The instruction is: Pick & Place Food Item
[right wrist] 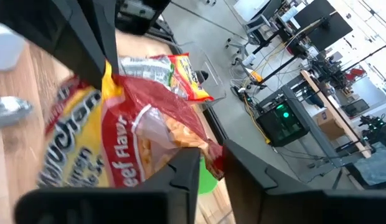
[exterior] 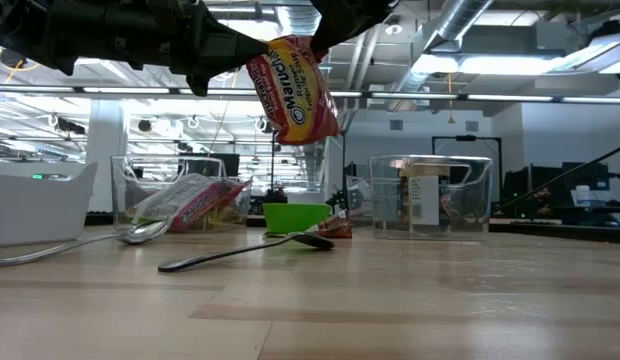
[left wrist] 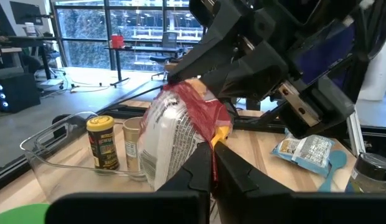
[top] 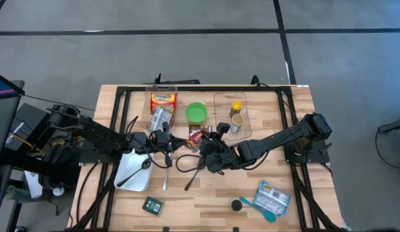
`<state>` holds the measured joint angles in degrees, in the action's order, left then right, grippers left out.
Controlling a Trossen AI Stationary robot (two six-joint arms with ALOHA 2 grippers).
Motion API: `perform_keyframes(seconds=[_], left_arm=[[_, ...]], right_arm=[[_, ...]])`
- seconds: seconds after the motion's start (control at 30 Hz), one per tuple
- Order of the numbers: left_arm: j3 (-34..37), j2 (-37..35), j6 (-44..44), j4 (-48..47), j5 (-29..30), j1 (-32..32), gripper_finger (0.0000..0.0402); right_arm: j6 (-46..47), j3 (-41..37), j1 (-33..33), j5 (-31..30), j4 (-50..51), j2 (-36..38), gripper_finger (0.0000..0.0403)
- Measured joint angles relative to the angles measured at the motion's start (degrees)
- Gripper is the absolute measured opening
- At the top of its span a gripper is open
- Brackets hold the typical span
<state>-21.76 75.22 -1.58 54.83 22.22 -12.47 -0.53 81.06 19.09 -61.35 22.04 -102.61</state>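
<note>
Noodle packet (exterior: 293, 90) is held above the table, pinched by the closed left gripper (left wrist: 213, 163). Right gripper (right wrist: 208, 163) is slightly parted around the packet's edge; actual grip cannot be told

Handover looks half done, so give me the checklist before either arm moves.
1. Ramen packet off the table: ok, it hangs in the air.
2. Left hand shut on the ramen packet: ok.
3. Right hand at the packet: ok; whether it grips: cannot tell.
4. Table near the packet free: not ok, black spoon and green bowl lie close by.
5. Packet undamaged: cannot tell, it is crumpled.
</note>
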Motion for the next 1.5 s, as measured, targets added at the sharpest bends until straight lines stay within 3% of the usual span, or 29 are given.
perform_keyframes(seconds=[0.43,0.63,0.83,1.23,1.5], left_arm=[[0.00,0.00,0.02,0.00,0.02,0.00,0.0000],[0.00,0.00,0.02,0.00,0.04,0.00,0.0000],[0.00,0.00,1.28,0.00,0.04,0.00,0.0000],[0.02,-2.63,13.37,-0.20,0.02,0.37,0.0000],[0.02,-11.73,13.81,-6.16,0.02,4.68,0.0001]], right_arm=[[-0.14,0.00,0.48,0.01,4.14,0.00,0.0182],[-0.58,0.00,2.91,-0.23,8.11,0.00,0.0202],[2.07,0.00,5.95,-0.32,16.00,0.00,0.0187],[29.35,-0.02,7.35,-3.22,43.05,0.00,0.0119],[34.04,0.00,6.01,-3.22,46.27,0.00,0.0057]])
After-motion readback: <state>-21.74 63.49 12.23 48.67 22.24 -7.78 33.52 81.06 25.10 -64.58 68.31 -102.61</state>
